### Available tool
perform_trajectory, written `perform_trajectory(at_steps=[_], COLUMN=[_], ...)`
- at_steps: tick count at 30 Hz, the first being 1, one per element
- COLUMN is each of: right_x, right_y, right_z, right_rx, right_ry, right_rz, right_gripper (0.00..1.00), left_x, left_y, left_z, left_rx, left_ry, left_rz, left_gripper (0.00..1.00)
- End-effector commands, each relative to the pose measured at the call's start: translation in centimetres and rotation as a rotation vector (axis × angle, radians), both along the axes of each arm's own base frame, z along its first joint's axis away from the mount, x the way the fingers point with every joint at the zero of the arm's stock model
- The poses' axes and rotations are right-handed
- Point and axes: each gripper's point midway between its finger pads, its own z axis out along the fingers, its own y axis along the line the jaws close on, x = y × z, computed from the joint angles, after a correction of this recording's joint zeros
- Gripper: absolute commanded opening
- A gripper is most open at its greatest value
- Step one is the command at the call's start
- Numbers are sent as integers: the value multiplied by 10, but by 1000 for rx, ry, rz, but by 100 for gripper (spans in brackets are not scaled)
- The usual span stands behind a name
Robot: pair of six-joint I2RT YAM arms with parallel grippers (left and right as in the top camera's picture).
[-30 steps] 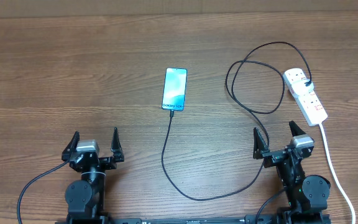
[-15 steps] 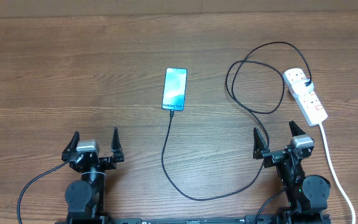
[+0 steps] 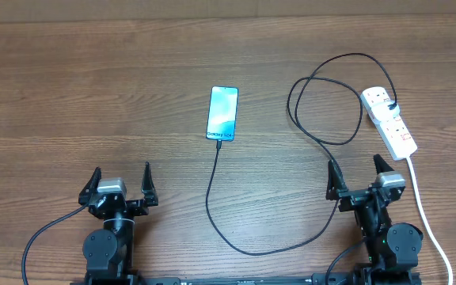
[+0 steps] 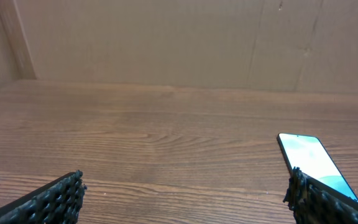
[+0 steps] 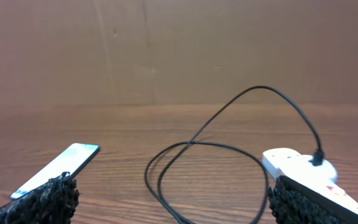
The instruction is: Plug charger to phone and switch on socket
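Observation:
The phone [image 3: 222,112] lies flat at the table's centre with its blue-teal screen up; it also shows in the left wrist view [image 4: 309,157] and the right wrist view [image 5: 58,167]. The black charger cable [image 3: 212,190] runs from the phone's near end, curves right, loops [image 5: 197,163], and its white plug [image 3: 391,106] sits in the white socket strip [image 3: 389,119], also in the right wrist view [image 5: 306,169]. My left gripper [image 3: 121,179] is open and empty at the near left. My right gripper [image 3: 358,173] is open and empty near the strip.
The strip's thick white cord [image 3: 424,214] runs toward the near right edge past my right arm. A brown cardboard wall [image 4: 166,37] stands at the table's far side.
My right gripper has shifted slightly to the right. The left arm, phone, cable and strip have not moved.

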Motion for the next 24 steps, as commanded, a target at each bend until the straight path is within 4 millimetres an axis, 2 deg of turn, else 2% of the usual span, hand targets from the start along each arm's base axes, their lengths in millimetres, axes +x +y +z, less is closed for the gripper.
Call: perform_trajectory(at_steps=[1,18,24], right_x=[0,0,0], right_y=[-5,-5,-2], right_z=[-2,-2,-2], right_rx=[27,24,-44], right_ry=[0,1,-8], right_rz=[-27,-27,-15], right_gripper=[100,100,100], left_x=[0,0,0], left_y=[1,1,1], left_z=[1,1,1], left_rx=[18,18,18], left_ry=[-6,-6,-6], left_rz=[0,0,0], left_gripper=[100,100,100])
